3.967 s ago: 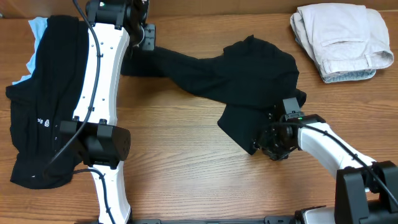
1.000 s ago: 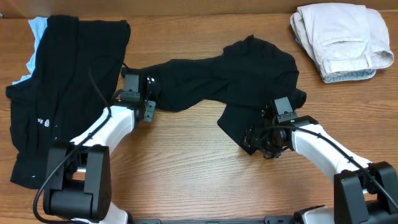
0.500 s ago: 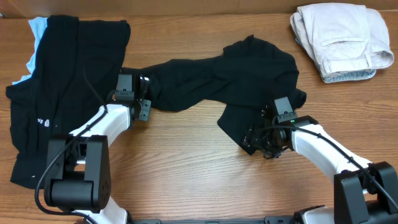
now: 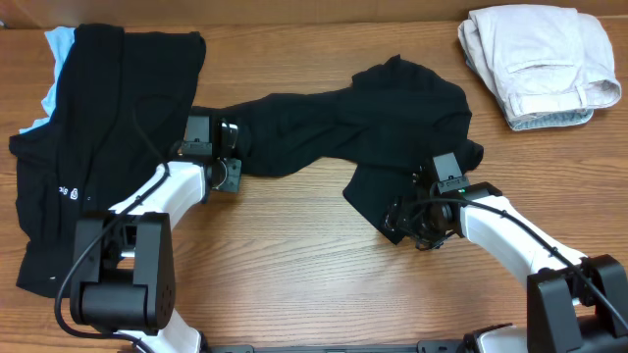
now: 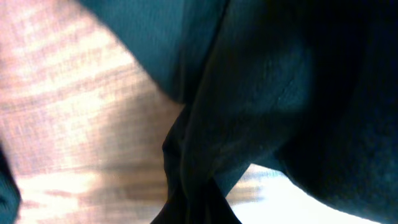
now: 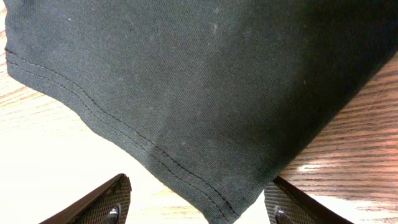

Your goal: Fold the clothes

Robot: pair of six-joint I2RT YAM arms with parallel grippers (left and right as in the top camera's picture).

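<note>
Wood-grain table point(image 4: 294, 265) beneath two white robot arms carries a crumpled plain black short-sleeved T-shirt point(image 4: 373, 127) at its centre. A larger black garment point(image 4: 88, 157) is spread over a pale blue cloth point(image 4: 57, 44) at the left edge, and folded off-white trousers point(image 4: 540, 64) sit at the far right corner. The left jaws pinch the T-shirt's stretched-out left end, cloth bunching into them, while the right jaws stand spread low over the table with the shirt's stitched hem corner point(image 6: 211, 193) lying between them.

Two black garments point(image 4: 88, 167) point(image 4: 392, 118), one folded beige garment point(image 4: 540, 59), perhaps one pale-blue piece point(image 4: 59, 44) underneath.
</note>
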